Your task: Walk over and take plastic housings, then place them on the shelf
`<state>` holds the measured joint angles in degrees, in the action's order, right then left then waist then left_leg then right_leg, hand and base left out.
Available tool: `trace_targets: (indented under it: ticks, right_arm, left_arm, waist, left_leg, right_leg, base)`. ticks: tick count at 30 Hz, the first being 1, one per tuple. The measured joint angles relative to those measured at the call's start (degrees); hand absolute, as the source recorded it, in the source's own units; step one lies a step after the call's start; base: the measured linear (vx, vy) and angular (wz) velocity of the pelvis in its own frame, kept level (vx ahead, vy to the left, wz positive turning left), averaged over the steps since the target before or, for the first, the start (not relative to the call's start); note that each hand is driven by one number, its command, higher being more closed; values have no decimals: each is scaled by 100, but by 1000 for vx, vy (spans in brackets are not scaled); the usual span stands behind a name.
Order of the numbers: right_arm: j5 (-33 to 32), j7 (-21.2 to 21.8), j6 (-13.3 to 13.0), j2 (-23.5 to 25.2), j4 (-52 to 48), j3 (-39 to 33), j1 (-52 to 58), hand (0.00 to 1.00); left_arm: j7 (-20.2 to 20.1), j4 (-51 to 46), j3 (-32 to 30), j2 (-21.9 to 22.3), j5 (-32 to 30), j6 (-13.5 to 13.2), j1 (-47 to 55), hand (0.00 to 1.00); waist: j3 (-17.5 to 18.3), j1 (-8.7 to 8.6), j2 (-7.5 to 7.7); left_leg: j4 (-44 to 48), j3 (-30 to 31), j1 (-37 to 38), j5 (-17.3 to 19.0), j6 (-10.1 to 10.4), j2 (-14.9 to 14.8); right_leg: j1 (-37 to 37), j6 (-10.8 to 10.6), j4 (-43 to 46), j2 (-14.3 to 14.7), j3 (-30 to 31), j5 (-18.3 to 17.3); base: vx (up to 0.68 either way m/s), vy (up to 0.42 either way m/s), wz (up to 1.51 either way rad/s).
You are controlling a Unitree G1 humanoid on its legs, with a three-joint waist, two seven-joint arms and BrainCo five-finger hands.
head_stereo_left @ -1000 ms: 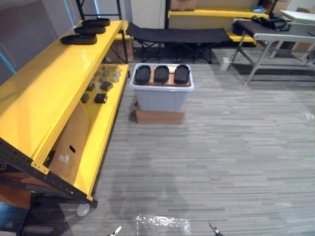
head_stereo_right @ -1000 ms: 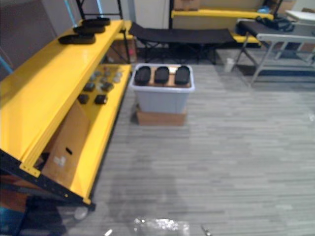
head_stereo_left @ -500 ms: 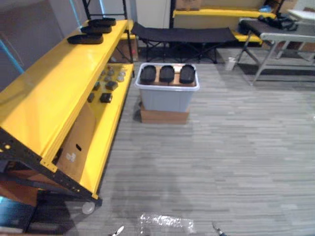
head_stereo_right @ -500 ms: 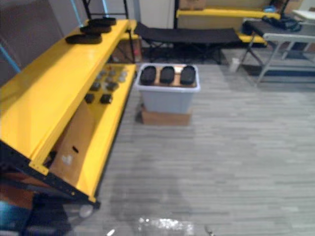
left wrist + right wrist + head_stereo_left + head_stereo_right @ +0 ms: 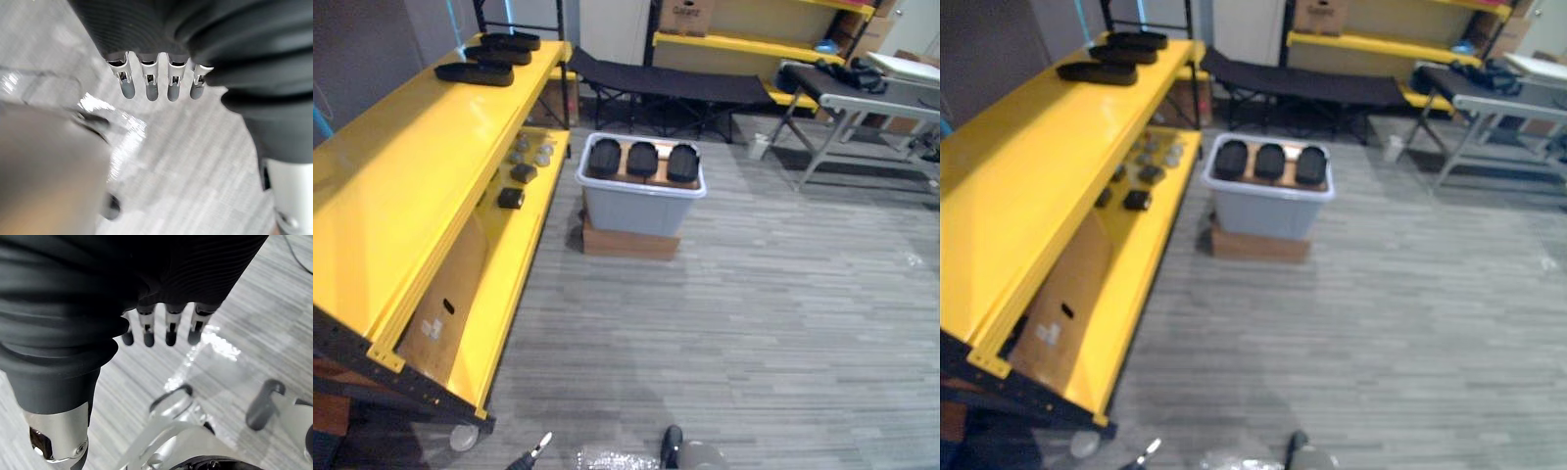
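Three black plastic housings (image 5: 642, 159) lie side by side in a grey bin (image 5: 636, 211) on the floor ahead, a few steps away. Three more black housings (image 5: 474, 73) rest at the far end of the yellow shelf's top board (image 5: 401, 166) on my left. My left hand (image 5: 150, 88) hangs over the grey floor with its fingers straight and nothing in it. In its own wrist view, my right hand (image 5: 168, 328) likewise hangs with straight fingers and holds nothing. Both hands are far from the bin and the shelf.
The bin stands on a flat cardboard box (image 5: 628, 242). Small dark and grey parts (image 5: 512, 198) lie on the shelf's lower board. A cardboard sheet (image 5: 440, 304) leans under the shelf. Behind the bin are a black cot (image 5: 666, 83), a grey table (image 5: 871, 98) and more yellow shelving (image 5: 754, 44).
The whole picture has shifted, so the camera has moved; more of the back shelving shows. The bin, the shelf and the housings stay where they were.
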<state>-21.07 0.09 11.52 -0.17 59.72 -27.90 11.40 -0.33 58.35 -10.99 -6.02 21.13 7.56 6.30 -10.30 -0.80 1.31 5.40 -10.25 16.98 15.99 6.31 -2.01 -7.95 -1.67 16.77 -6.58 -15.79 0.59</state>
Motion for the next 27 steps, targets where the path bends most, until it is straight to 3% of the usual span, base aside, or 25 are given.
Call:
trace_targets:
  ticks: [1, 2, 3, 4, 6, 7, 11, 13, 14, 15, 16, 17, 18, 21, 23, 24, 26, 27]
  right_arm:
    - [1, 32, -23, 20, 49, 10, -13, 0]
    - [14, 79, -54, -78, 159, -6, -81, 0]
    - [58, 121, -75, -112, 179, 4, -139, 0]
    - [186, 172, -308, -220, 187, 106, -248, 0]
    - [387, 193, -569, -380, 213, 112, -286, 0]
    - [459, 201, -642, -404, 234, 114, -310, 0]
    - [896, 228, -1064, -519, 168, 169, -732, 0]
    - [884, 91, -1171, -565, 152, 191, -792, 0]
    - [845, -16, -1214, -595, 125, 239, -783, 0]
    - [836, -45, -1271, -538, 60, 388, -774, 0]
    - [838, -37, -1299, -498, -18, 471, -755, 0]
    - [838, -2, -1328, -425, -77, 503, -807, 0]
    - [841, 7, -1328, -420, -61, 552, -834, 0]
    - [1009, -7, -1339, -407, -68, 882, -891, 0]
    - [954, -104, -1375, -389, -50, 967, -875, 0]
    - [846, -127, -1402, -383, -51, 964, -878, 0]
    - [610, -157, -1484, -253, -53, 997, -827, 0]
    - [610, -159, -1484, -219, -51, 1029, -804, 0]
  left_arm:
    - [-10, -3, 14, -46, 105, 0, 56, 0]
    - [-11, 13, 69, -2, 113, -4, 43, 0]
    - [-14, 21, 105, -4, 137, -8, 44, 0]
    - [-28, 68, 118, 114, 243, -33, -8, 0]
    - [17, 67, 110, 288, 363, -205, -46, 0]
    - [7, 50, 111, 290, 375, -240, -45, 0]
    - [-25, -350, 113, 432, 614, -426, 56, 0]
    - [-49, -601, 115, 456, 606, -427, 149, 0]
    - [-57, -707, 60, 475, 602, -492, 272, 0]
    - [-50, -756, 15, 450, 539, -555, 412, 0]
    - [-50, -751, -26, 448, 533, -564, 488, 0]
    - [-53, -752, -217, 426, 532, -623, 546, 0]
    - [-57, -751, -247, 428, 533, -626, 539, 0]
    - [-2, -610, -380, 342, 478, -763, 481, 0]
    - [85, -555, -411, 356, 481, -927, 484, 0]
    - [110, -552, -406, 371, 480, -967, 503, 0]
    - [144, -558, -401, 299, 479, -1024, 543, 0]
    - [145, -560, -400, 296, 479, -1025, 545, 0]
  waist:
    - [78, 4, 95]
    - [132, 12, -16]
    - [188, 17, -49]
    - [203, -5, -270]
    - [109, 6, -439]
    - [96, 26, -464]
    - [56, 156, -438]
    - [-20, 269, -437]
    - [-61, 436, -510]
    - [-49, 567, -475]
    - [-54, 568, -418]
    - [-137, 566, -319]
    - [-214, 577, -274]
    - [-286, 653, -91]
    - [-226, 658, 2]
    - [-207, 658, -25]
    - [-150, 625, 47]
    - [-121, 609, 95]
  left_leg:
    - [425, 5, -155, 119, 178, -64]
    - [983, 24, -377, 183, 259, -302]
    - [1332, 32, -552, 179, 259, -397]
    - [2507, -12, -1104, 165, 250, -731]
    - [3578, -204, -1502, 247, 151, -1111]
    - [3718, -263, -1571, 276, 102, -1131]
    - [2907, -589, -2444, 250, 50, -642]
    - [1180, -531, -2795, -431, -60, -131]
    - [695, -410, -2880, -1049, -170, -107]
    - [708, -360, -2833, -1524, -348, -101]
    - [721, -382, -2816, -1605, -519, -67]
    - [931, -485, -2816, -1457, -859, -33]
    - [1137, -525, -2839, -1340, -1002, -49]
    - [1604, -633, -2824, -798, -1057, -18]
    - [1115, -697, -2374, -668, -1081, 169]
    - [931, -727, -2248, -668, -1081, 179]
    - [476, -760, -1744, -657, -1096, 307]
    - [409, -751, -1632, -661, -1103, 352]
  right_leg:
    - [17, 22, -51, 12, 38, -52]
    - [84, 103, -99, 211, -1, -225]
    - [138, 152, -190, 289, -10, -245]
    - [428, 242, -583, 496, -68, -283]
    - [1011, 317, -981, 668, -120, -268]
    - [1187, 334, -1063, 661, -123, -278]
    - [1656, 353, -1454, 403, -119, -462]
    - [1793, 224, -1542, 285, -153, -598]
    - [1943, 152, -1637, 365, -94, -658]
    - [2082, 50, -1700, 380, 35, -749]
    - [2132, -15, -1703, 345, 78, -816]
    - [2183, -71, -1616, 262, 159, -885]
    - [2212, -96, -1603, 246, 202, -854]
    - [2367, -203, -1573, 120, 316, -676]
    - [2156, -269, -808, -46, 529, -667]
    - [1932, -365, -286, -73, 559, -713]
    - [802, -1104, 2321, -470, 532, -532]
    - [610, -1077, 2765, -580, 465, -547]
  base:
    - [336, -417, -10]
    - [323, -430, -15]
    - [325, -440, -15]
    - [225, -292, -1]
    - [166, -216, 17]
    - [37, -135, 16]
    - [-221, 1, -4]
    - [-387, 116, 9]
    - [-103, 143, -39]
    - [94, 143, -43]
    - [327, 163, -31]
    - [293, 146, -13]
    - [348, 175, -19]
    - [315, 168, -9]
    - [256, 155, -14]
    - [210, 140, -23]
    - [243, 152, -6]
    - [222, 74, 9]
